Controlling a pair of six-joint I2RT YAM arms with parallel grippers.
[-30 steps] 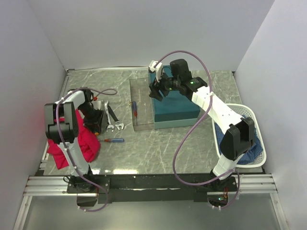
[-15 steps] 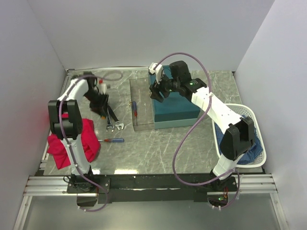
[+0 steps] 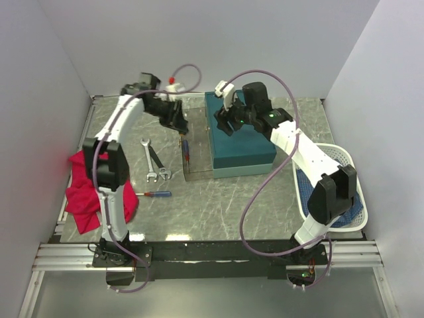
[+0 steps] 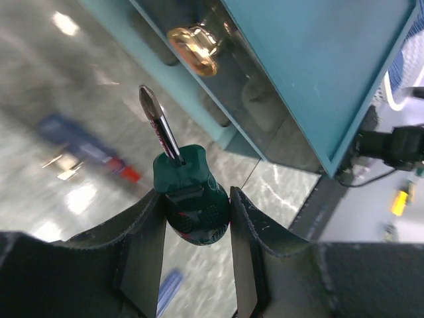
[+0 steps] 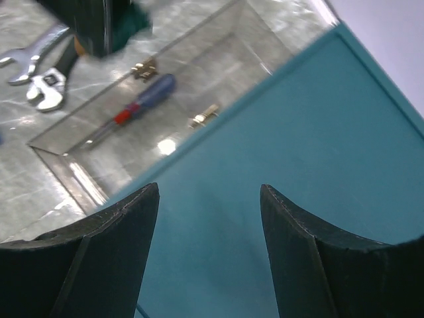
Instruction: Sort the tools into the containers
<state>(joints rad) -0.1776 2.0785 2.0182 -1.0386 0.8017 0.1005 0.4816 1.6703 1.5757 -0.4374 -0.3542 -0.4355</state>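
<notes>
Your left gripper (image 4: 197,205) is clamped on the stubby screwdriver (image 4: 189,169) by its green handle, tip pointing out, at the rear edge of the box's (image 3: 242,142) open clear drawer (image 3: 199,162). Your right gripper (image 5: 209,199) hovers over the box with its fingers apart and holds nothing.

Bring the stubby down low and level beside the long screwdriver (image 5: 136,106) lying in the drawer. Keep off the brass knobs and let go only once it is near the surface, since a high drop would likely bounce it.

- **Screwdrivers:** three. One is held, one is in the drawer, and the third is the table screwdriver (image 3: 158,194).
- **Wrenches:** two (image 3: 146,158), side by side on the table.
- **Containers:** two, the box and the basket (image 3: 338,151).
- **Red cloth:** one (image 3: 83,205).
</notes>
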